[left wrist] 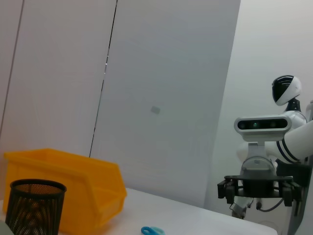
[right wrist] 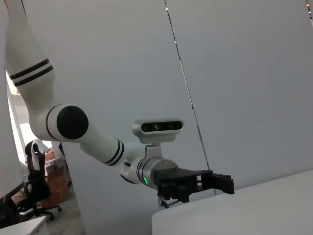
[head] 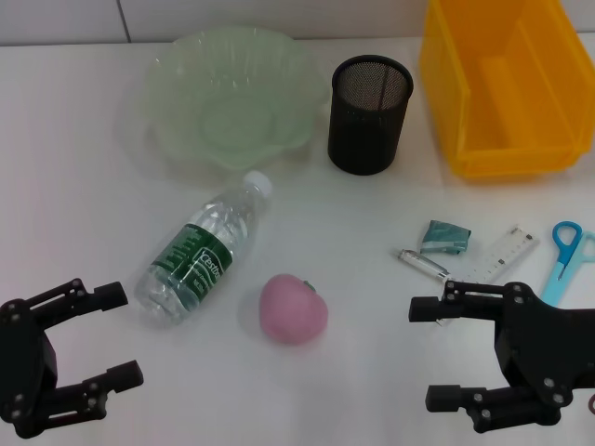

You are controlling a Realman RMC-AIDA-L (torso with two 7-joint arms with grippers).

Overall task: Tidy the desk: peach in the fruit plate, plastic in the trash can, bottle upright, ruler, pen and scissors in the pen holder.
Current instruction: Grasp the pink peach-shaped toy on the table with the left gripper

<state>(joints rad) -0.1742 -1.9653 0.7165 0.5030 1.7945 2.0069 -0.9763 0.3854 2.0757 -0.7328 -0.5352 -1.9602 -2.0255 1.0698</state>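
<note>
- The left gripper (head: 119, 336) hovers at the near left corner of the white table (head: 372, 232). Its two black fingers stand wide apart and hold nothing.
- The right gripper (head: 433, 353) hovers at the near right side of the table, also with its fingers spread wide and nothing between them.
- The pink peach (head: 293, 309) lies on the table between the two grippers, close to the front edge and touched by neither of them.
- The water bottle (head: 204, 249) lies on its side just beside the peach, on its left. Its white cap points toward the fruit plate and its dark green label faces up.
- The pale green fruit plate (head: 163, 70) stands at the back left of the table.
- The black mesh pen holder (head: 370, 113) stands upright just to the right of the plate.
- The yellow bin (head: 444, 74) stands at the back right, next to the pen holder.
- A small teal piece of crumpled plastic (head: 445, 237) lies in front of the bin.
- The pen (head: 423, 262) lies near it; its near end goes behind the upper finger of the right gripper.
- The clear ruler (head: 504, 254) lies slanted to the right of the plastic.
- The scissors (head: 565, 249), with light blue handles, lie at the far right; the end nearest the robot is hidden behind the right gripper.
</note>
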